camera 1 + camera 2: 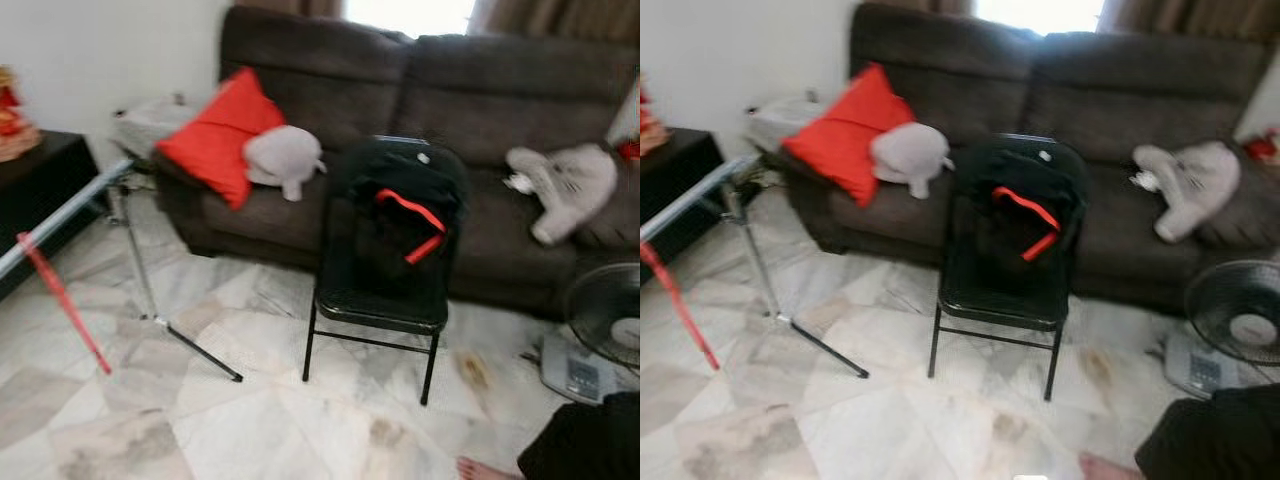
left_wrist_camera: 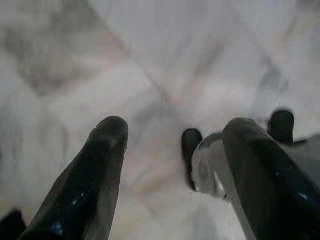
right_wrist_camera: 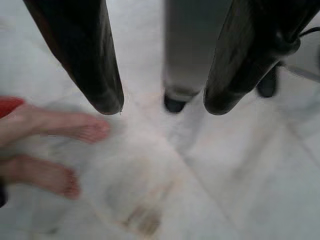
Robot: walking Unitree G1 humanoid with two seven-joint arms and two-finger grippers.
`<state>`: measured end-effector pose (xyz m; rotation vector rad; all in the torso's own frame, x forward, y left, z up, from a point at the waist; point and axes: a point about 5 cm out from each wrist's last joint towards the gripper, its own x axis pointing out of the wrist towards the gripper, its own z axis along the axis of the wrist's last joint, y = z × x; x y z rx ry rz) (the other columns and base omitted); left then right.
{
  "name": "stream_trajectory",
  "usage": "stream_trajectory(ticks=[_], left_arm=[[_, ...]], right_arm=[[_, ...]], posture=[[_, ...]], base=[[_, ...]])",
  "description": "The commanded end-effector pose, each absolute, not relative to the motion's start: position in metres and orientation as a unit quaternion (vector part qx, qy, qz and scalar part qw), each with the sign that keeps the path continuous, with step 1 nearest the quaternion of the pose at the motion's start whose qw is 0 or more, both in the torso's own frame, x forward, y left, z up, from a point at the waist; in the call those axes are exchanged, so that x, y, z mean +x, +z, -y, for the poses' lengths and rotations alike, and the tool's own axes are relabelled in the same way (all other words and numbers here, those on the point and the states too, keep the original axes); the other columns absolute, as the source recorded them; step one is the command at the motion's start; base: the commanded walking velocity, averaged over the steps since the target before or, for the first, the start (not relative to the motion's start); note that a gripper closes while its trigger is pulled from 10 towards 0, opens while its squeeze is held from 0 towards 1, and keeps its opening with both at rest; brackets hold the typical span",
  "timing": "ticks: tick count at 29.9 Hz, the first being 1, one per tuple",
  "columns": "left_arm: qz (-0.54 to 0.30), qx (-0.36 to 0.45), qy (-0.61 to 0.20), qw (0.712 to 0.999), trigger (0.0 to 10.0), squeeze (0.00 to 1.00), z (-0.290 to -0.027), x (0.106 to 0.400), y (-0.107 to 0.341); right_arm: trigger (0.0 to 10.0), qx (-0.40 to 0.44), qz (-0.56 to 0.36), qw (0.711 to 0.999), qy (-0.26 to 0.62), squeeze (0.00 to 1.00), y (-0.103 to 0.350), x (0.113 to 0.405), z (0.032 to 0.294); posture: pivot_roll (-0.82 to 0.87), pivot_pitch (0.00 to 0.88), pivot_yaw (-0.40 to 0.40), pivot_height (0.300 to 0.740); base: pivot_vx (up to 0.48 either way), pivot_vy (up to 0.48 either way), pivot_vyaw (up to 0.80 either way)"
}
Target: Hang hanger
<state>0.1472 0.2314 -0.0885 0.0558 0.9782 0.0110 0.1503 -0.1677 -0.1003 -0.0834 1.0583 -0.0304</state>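
Both my grippers hang over the marble floor point(image 1: 250, 420) with fingers spread and empty, the left gripper point(image 2: 172, 150) and the right gripper point(image 3: 162, 107), bare feet point(image 3: 55, 150) near the right. Ahead, a black chair point(image 1: 385, 290) holds a black-and-red garment point(image 1: 405, 215) before the sofa point(image 1: 480, 90). I cannot make out any hanger; a metal rack point(image 1: 130, 250) stands left.
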Motion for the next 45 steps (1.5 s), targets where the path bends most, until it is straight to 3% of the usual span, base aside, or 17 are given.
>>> stream_trajectory(ticks=[1,17,23,45], left_arm=[[-0.497,0.028,0.010,0.867,10.0,0.00,-0.233,0.130,-0.095],[-0.486,0.031,0.000,0.874,10.0,0.00,-0.229,0.139,-0.092],[-0.481,0.030,-0.002,0.876,10.0,0.00,-0.228,0.141,-0.092],[-0.478,0.026,-0.004,0.878,10.0,0.00,-0.226,0.143,-0.091]], right_arm=[[10.0,-0.031,-0.493,0.869,-0.008,0.00,-0.099,0.155,0.159],[10.0,-0.029,-0.493,0.869,-0.012,0.00,-0.099,0.154,0.158],[10.0,-0.029,-0.491,0.870,-0.013,0.00,-0.099,0.155,0.158],[10.0,-0.025,-0.479,0.877,-0.031,0.00,-0.097,0.157,0.158]], posture=[[0.16,0.000,0.003,0.740],[0.16,0.000,0.010,0.740],[0.17,0.000,0.008,0.740],[0.17,0.000,0.009,0.740]], base=[[0.296,0.000,0.00],[0.305,0.000,0.00],[0.306,0.000,-0.72],[0.303,0.000,0.00]])
